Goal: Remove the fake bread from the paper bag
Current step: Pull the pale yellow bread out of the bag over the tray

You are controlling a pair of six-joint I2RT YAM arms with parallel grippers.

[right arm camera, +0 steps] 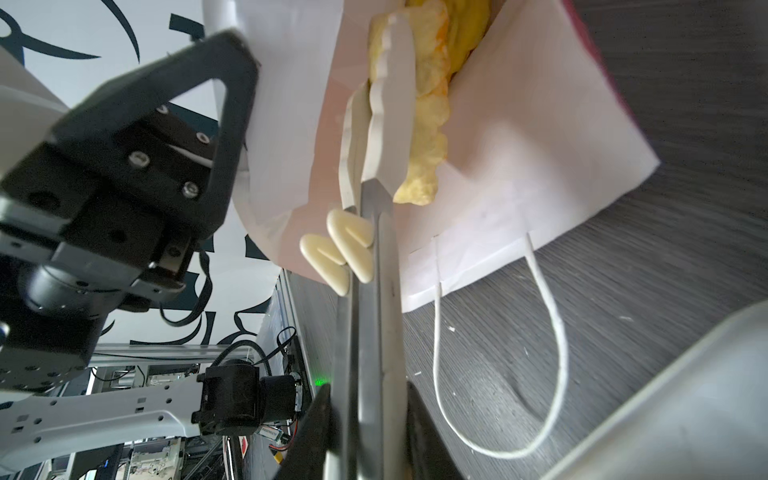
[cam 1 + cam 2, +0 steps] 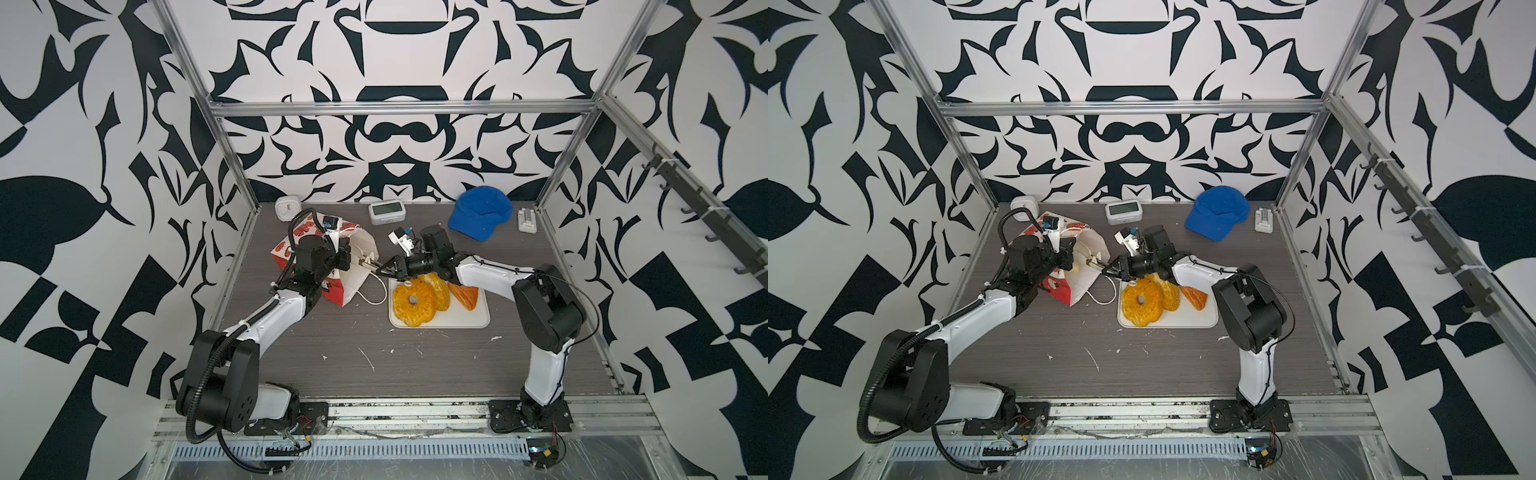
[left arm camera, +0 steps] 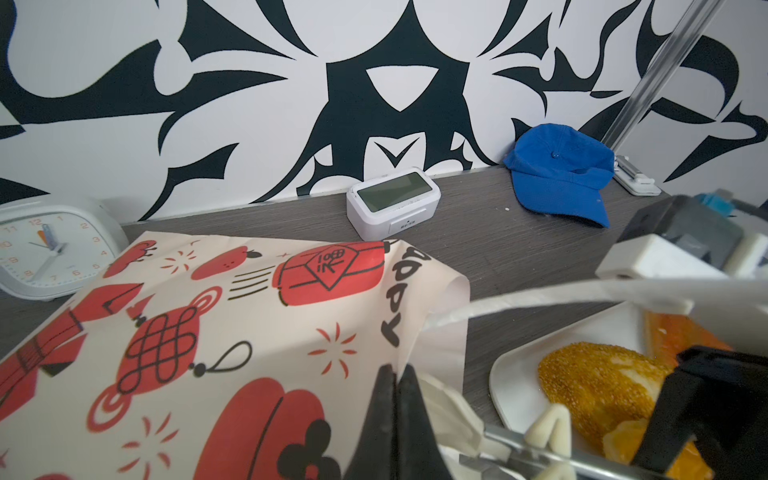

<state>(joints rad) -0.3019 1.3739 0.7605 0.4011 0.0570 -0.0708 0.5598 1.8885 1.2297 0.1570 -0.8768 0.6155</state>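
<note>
Where the fake bread (image 2: pixel 440 297) is lying: one pale piece (image 1: pixel 428 124) is sitting inside the paper bag (image 2: pixel 353 289); a ring (image 2: pixel 399 305) and an orange wedge (image 2: pixel 467 297) are resting on the white tray (image 2: pixel 457 321).
paper bag: lying sideways on the desk (image 2: pixel 374 353), mouth facing the tray.
right tool (image 1: pixel 368 390): clamping shut on metal tongs (image 1: pixel 374 291), their white tips reaching into the bag beside the pale piece.
left tool (image 3: pixel 397 370): pinching closed on the bag's upper edge.

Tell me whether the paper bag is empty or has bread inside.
Not empty. The paper bag lies on its side, and a pale yellow pastry sits inside its mouth, with the tongs against it.
</note>
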